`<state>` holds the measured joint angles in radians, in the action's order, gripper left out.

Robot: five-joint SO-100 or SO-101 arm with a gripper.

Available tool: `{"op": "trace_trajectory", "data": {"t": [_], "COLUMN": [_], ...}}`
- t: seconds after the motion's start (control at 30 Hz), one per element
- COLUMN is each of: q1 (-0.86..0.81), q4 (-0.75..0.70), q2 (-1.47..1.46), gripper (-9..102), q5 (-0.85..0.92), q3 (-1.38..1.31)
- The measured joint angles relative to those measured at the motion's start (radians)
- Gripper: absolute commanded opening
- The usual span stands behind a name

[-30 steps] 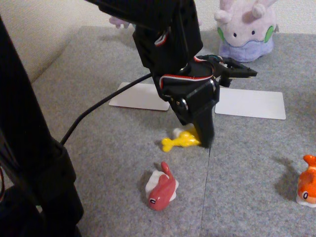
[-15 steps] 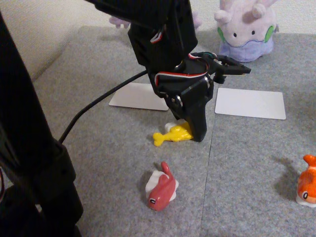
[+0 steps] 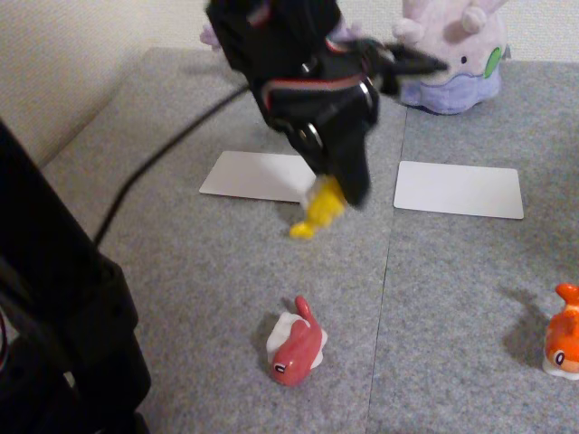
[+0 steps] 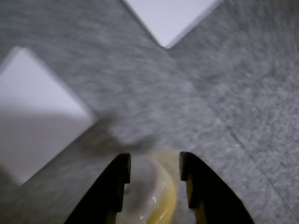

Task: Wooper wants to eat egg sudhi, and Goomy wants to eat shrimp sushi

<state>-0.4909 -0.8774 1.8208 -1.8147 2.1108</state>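
My gripper point(image 3: 336, 192) is shut on the yellow egg sushi point(image 3: 318, 210), which hangs tail-down above the grey mat in the fixed view. In the wrist view the egg sushi point(image 4: 156, 196) sits between my two black fingers point(image 4: 117, 182). Goomy point(image 3: 450, 50), the pale lavender plush, stands at the back right. A bit of purple point(image 3: 210, 36) peeks out behind the arm at the back left; the rest of Wooper is hidden. The orange shrimp sushi point(image 3: 564, 336) sits at the right edge.
Two white cards lie on the mat, one under the arm point(image 3: 255, 174) and one to the right point(image 3: 460, 189). A dark red sushi toy point(image 3: 296, 346) lies at the front centre. A black cable point(image 3: 154, 172) trails to a dark post point(image 3: 54, 325) on the left.
The gripper has lifted the egg sushi off the mat and carried it up and back toward the left white card. The arm is blurred with motion.
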Motion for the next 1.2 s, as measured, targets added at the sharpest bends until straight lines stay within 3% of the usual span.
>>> {"op": "trace_trajectory", "data": {"t": [0.4,0.57,1.03,1.2], "q1": [0.143,0.221,0.788,0.910], "q4": [-0.052,-0.069,-0.199,-0.272], "q2": [0.130,0.133,0.219,0.221], "gripper": [12,12,13,28], "q5": [0.006,0.121,0.485,0.641], "q3": [0.000,0.000,0.000,0.000]}}
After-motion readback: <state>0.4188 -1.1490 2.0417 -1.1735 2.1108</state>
